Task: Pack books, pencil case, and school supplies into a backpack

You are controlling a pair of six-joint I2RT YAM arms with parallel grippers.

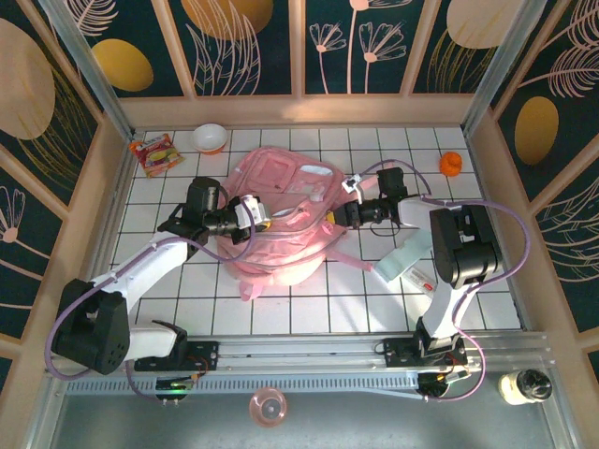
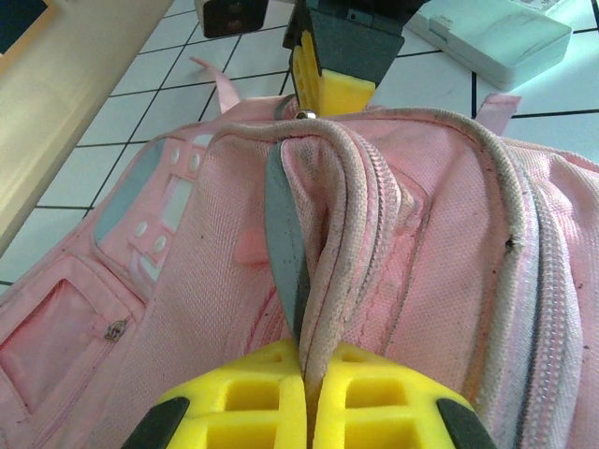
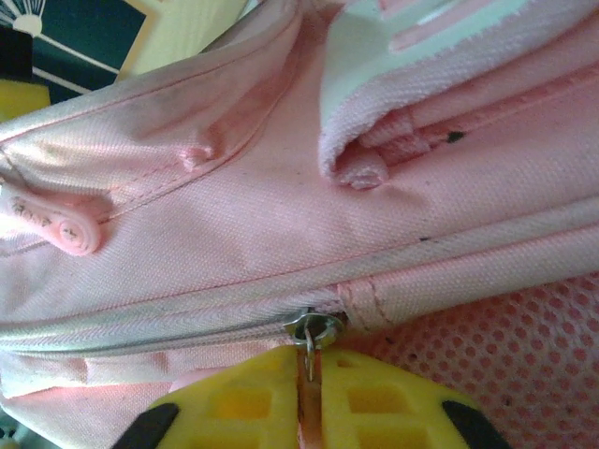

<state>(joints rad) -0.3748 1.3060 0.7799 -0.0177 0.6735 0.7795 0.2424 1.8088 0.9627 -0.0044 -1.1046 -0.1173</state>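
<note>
pink backpack (image 1: 281, 245), zip pull (image 3: 309, 339) seemingly pinched

The white tiled table (image 1: 309, 309) bears the backpack (image 1: 281, 182) centrally, the pencil case (image 1: 402, 264) at right, and a snack packet (image 1: 154, 152), bowl (image 1: 210, 137) and orange thing (image 1: 450, 164) farther back.

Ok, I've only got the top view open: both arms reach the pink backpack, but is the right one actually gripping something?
Observer: Yes. In the right wrist view the right jaws are shut on the zipper pull, which hangs from the metal slider on the backpack.
Operator: And the left arm?
Observer: In the left wrist view the left jaws are shut on a fold of the backpack's corded rim, across from that slider.
</note>
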